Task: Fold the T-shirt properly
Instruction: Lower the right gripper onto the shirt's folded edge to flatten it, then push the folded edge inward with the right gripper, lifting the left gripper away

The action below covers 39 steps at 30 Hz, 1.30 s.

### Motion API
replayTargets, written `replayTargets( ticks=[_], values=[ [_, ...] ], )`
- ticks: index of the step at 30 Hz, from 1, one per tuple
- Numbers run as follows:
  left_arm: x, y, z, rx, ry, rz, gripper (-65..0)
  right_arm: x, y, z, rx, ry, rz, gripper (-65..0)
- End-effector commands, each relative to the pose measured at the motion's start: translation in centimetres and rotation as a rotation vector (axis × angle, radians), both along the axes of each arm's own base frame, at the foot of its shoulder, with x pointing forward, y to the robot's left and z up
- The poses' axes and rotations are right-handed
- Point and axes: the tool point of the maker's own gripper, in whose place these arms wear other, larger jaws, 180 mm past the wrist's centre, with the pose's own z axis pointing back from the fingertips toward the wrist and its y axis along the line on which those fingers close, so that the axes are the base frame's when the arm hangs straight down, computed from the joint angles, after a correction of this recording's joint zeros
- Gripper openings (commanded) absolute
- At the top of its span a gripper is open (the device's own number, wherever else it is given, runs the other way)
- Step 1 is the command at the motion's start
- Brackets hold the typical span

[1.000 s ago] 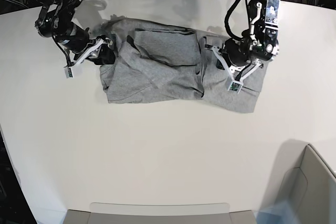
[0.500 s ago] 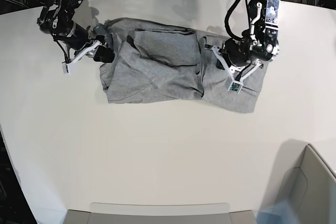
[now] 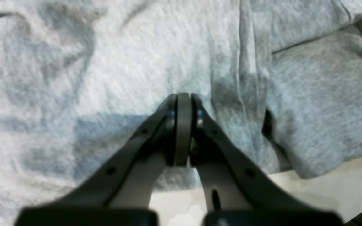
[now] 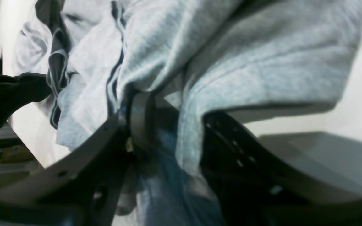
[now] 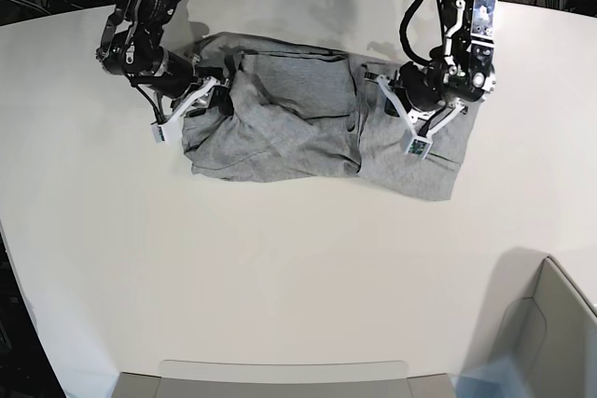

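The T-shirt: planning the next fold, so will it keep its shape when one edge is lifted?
Probably not. The T-shirt lies creased and bunched, so it looks floppy and should sag. Cloth already drapes over the right gripper, hinting that it slumps rather than slides.

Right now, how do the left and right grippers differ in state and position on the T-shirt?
The left gripper has its jaws shut flat together, nothing visibly between them, tips hovering above the T-shirt. The right gripper has its jaws partly open with a fold of cloth draped between them. In the base view the left sits at the shirt's right end, the right at its left end. Both are black and point down at the fabric.
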Motion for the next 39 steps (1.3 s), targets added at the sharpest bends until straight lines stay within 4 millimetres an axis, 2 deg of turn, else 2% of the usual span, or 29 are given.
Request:
replayTargets(
  ticks=[1, 3, 8, 11, 13, 16, 17, 22, 24, 31, 32, 35, 39],
  values=[
    [0.8, -0.1, 0.9, -0.006, -0.037, -0.002, -65.0, 1.4, 0.1, 0.9, -0.026, -0.049, 0.0, -44.2],
    [0.8, -0.1, 0.9, -0.006, -0.037, -0.002, -65.0, 1.8, 0.1, 0.5, -0.072, -0.053, 0.0, -44.2],
    [0.8, -0.2, 1.0, -0.01, -0.039, -0.004, -65.0, 2.8, 2.2, 0.2, -0.063, -0.069, 0.051, -44.2],
    [0.8, -0.7, 2.6, -0.016, -0.088, -0.021, -65.0, 2.9, 3.4, -0.5, -0.067, -0.051, 0.098, -45.3],
    [1.2, -1.3, 4.4, -0.023, -0.138, -0.036, -65.0, 2.9, 3.2, -1.0, -0.109, -0.04, 0.128, -50.6],
    [1.2, -1.6, 5.1, -0.028, -0.164, -0.042, -65.0, 3.4, 2.6, -1.3, -0.169, -0.033, 0.144, -65.0],
    [1.2, -1.5, 5.1, -0.028, -0.166, -0.041, -65.0, 3.9, 2.2, -1.2, -0.195, -0.039, 0.147, -65.0],
    [1.1, -2.5, 6.1, -0.09, -0.182, -0.047, -65.0, 5.1, -2.7, -1.1, -0.327, -0.05, 0.151, -65.0],
    [0.8, -2.8, 6.2, -0.135, -0.172, -0.039, -65.0, 5.3, -5.2, -0.9, -0.385, -0.052, 0.148, -65.0],
    [1.2, -1.7, 7.5, -0.27, -0.181, 0.045, -65.0, 6.6, -15.7, 0.5, -0.672, -0.016, 0.138, -65.0],
    [1.3, -1.6, 7.7, -0.282, -0.184, 0.053, -65.0, 6.7, -16.5, 0.6, -0.709, -0.009, 0.139, -65.0],
    [1.2, -1.0, 7.8, -0.3, -0.182, 0.079, -65.0, 7.4, -17.8, 2.1, -0.813, -0.032, 0.14, -65.0],
    [0.9, 0.1, 7.6, -0.288, -0.174, 0.107, -65.0, 8.7, -14.9, 4.6, -0.969, -0.128, 0.229, -65.0]
  ],
)
